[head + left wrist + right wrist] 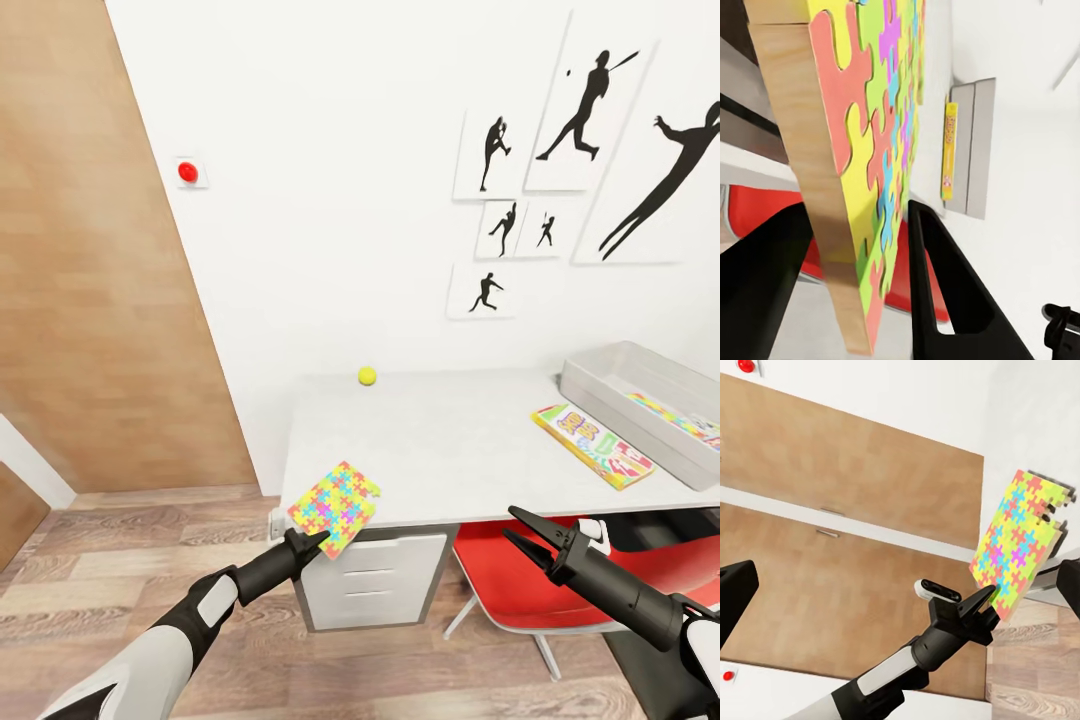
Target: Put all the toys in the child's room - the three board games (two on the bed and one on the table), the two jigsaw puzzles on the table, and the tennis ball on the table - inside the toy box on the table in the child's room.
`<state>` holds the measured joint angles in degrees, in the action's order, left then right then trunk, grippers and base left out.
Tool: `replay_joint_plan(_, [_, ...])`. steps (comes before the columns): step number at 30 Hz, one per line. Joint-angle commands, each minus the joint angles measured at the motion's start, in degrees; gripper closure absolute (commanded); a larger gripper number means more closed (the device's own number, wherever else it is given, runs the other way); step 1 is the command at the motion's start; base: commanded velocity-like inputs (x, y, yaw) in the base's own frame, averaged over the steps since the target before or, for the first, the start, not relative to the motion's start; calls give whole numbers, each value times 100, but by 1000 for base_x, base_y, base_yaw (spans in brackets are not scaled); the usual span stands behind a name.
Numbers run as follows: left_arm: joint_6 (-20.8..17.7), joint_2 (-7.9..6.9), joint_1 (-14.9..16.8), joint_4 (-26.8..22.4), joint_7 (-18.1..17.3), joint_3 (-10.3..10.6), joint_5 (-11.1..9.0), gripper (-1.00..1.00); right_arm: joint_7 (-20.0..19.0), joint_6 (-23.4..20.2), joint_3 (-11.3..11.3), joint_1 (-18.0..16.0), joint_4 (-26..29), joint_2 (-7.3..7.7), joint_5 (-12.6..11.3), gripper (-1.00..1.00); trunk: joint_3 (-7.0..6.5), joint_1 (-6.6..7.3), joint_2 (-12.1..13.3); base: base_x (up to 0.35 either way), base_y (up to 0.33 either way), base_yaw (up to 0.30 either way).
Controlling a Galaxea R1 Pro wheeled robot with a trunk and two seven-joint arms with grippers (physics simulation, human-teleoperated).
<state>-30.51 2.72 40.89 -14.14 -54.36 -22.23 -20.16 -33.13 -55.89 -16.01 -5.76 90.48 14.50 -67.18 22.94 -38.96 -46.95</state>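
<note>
The toy box [600,385] is cut off by the right edge of the head view, so only its near end shows, with a strip of puzzle pattern lying inside; what else it holds is hidden. It rests on the right of the white worktop [450,440]. Just beside it lies the Skip-Bo box [592,444], flat, its long axis running diagonally from the worktop's middle toward the front right, parallel to the box wall. The tennis ball [367,376] sits near the back edge, well apart from both.

The left pincer [312,543] pinches the jigsaw puzzle [335,506] at its lower corner, at the worktop's front left corner; the square tilts, one corner pointing down. In the left wrist view its wooden edge stands between the two black fingers [937,300]. The right pincer [520,528] is spread, holding nothing, above a red chair [510,590].
</note>
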Motion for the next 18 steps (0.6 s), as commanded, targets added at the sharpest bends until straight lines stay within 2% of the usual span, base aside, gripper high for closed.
replay_joint_plan(1, [-33, 1, 1, -1, -6, 0, -14, 100, -27, -27, -7, -5, -2, 0, 21, -100, -12, 22, 37, 0, 0, 0])
replay_joint_plan(18, [-50, 1, 6, -16, -74, 9, -6, 100, 0, -26, -7, -5, 2, 0, 21, -100, -317, 395, 719, 0, 0, 0])
